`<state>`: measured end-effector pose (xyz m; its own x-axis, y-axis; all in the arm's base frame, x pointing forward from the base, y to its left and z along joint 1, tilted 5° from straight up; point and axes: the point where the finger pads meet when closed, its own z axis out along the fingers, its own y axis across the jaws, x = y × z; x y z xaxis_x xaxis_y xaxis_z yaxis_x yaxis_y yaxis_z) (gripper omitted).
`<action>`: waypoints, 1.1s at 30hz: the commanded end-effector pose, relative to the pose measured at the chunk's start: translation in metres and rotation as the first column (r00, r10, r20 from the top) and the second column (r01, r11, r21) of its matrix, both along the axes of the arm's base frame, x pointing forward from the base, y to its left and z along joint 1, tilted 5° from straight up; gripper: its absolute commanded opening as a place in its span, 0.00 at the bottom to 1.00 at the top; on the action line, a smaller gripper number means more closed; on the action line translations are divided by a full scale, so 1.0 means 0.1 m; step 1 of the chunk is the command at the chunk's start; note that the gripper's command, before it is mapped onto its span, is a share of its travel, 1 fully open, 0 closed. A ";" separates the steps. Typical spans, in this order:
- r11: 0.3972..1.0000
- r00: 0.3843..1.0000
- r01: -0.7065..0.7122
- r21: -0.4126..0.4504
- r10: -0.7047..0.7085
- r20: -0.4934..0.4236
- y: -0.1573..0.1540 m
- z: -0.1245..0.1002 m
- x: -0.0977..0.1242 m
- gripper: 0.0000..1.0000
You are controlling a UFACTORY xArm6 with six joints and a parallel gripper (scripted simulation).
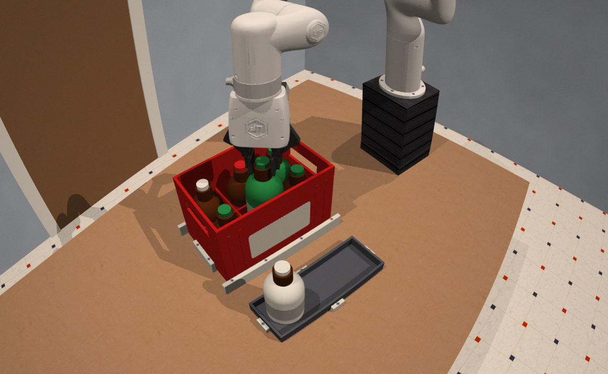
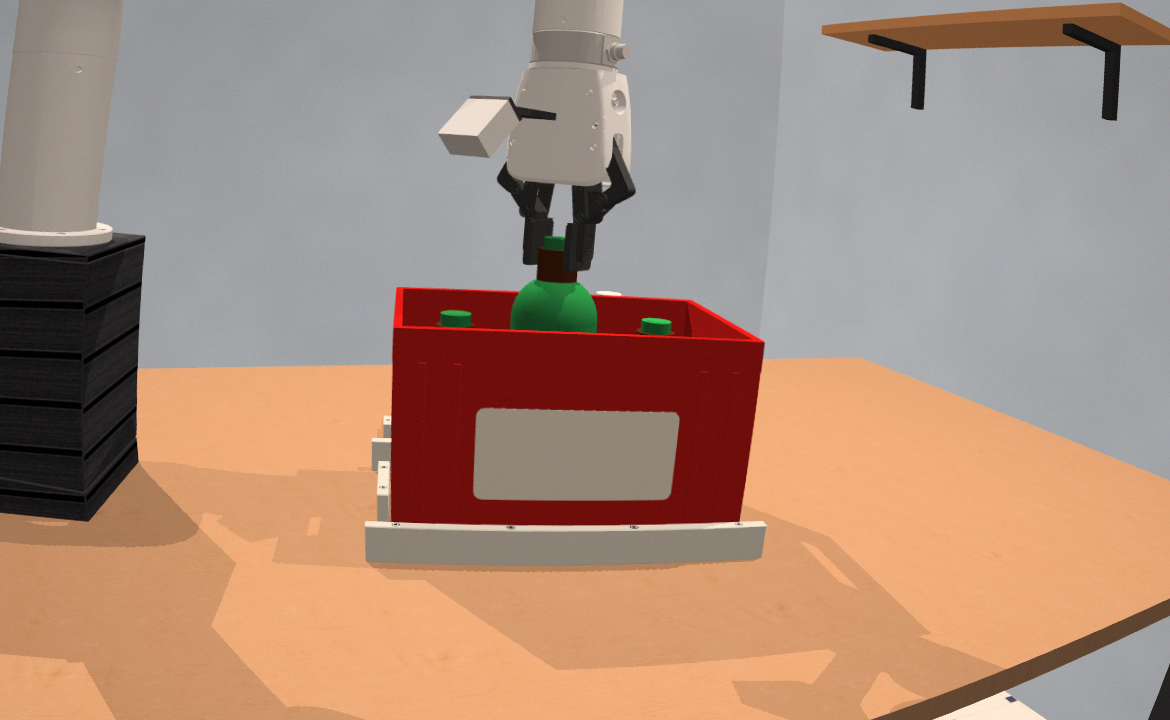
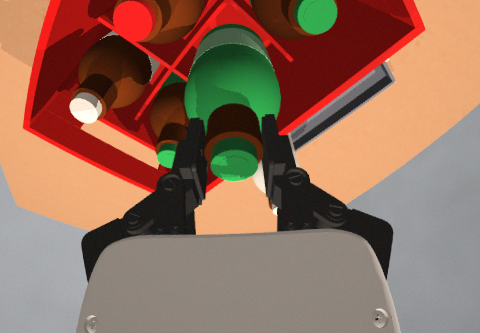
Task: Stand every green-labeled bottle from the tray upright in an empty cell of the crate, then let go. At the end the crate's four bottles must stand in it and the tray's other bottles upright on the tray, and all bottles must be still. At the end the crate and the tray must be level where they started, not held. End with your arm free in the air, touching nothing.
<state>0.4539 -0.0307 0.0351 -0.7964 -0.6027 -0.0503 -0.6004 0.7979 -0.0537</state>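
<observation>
With the jaws pinching the green bottle's neck, we should lower it vertically, clear of the dividers.
</observation>
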 end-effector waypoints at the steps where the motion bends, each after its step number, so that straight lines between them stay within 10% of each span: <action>1: 1.000 1.000 0.000 0.000 0.000 0.005 0.00 -0.02 0.02 0.00; 33: 1.000 1.000 0.000 0.000 0.000 0.005 0.00 -0.05 0.02 0.00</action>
